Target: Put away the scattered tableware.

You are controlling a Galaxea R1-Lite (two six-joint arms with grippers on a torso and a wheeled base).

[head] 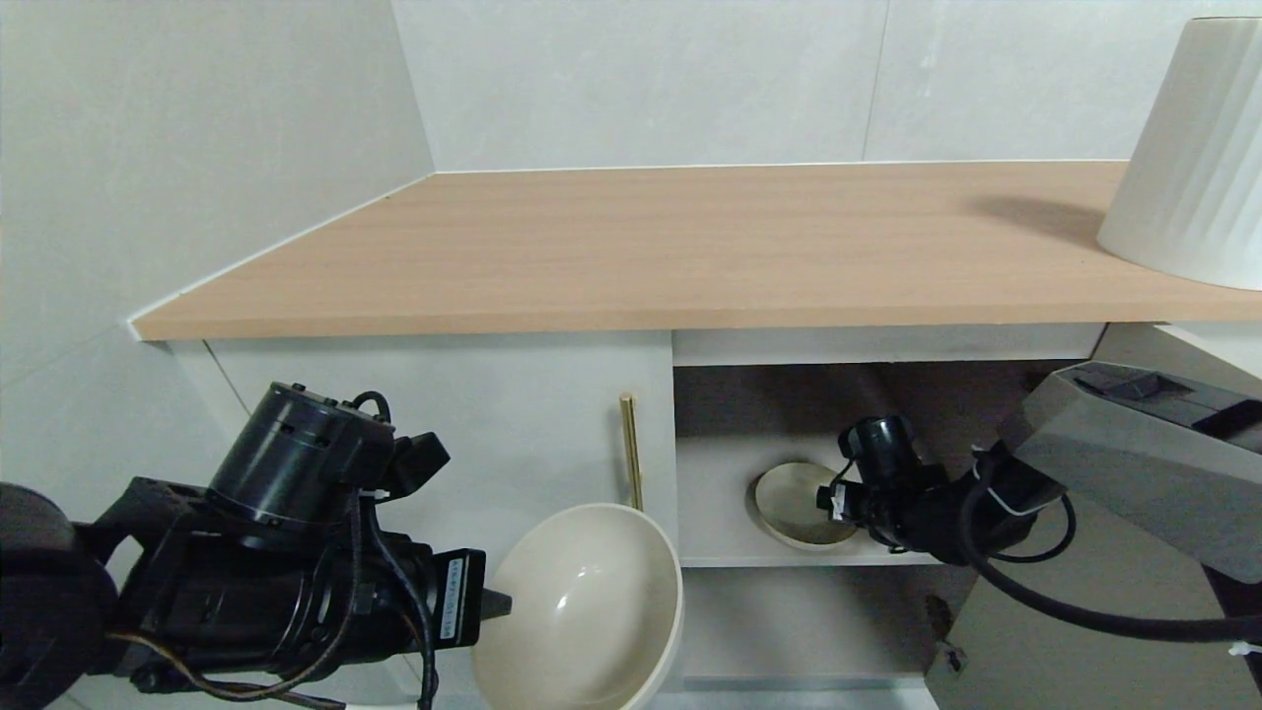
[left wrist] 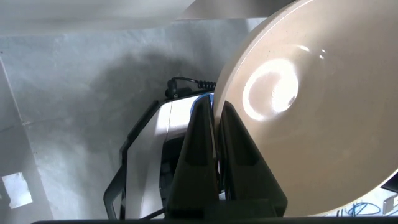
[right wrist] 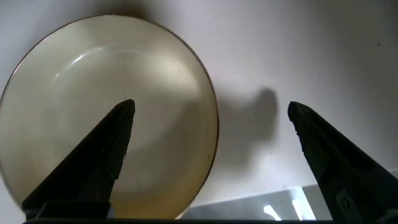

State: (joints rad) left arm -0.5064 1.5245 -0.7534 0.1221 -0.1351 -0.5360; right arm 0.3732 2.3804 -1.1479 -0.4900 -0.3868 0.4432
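Left gripper (left wrist: pixel 214 112) is pinching the rim of the cream bowl (head: pixel 582 606), held tilted in front of the cabinet door (head: pixel 444 414). Right gripper (right wrist: pixel 211 109) is spread wide over the plate (right wrist: pixel 106 106) lying on the cabinet shelf (head: pixel 715 513). Looks like the plate's stowed and the bowl isn't yet.
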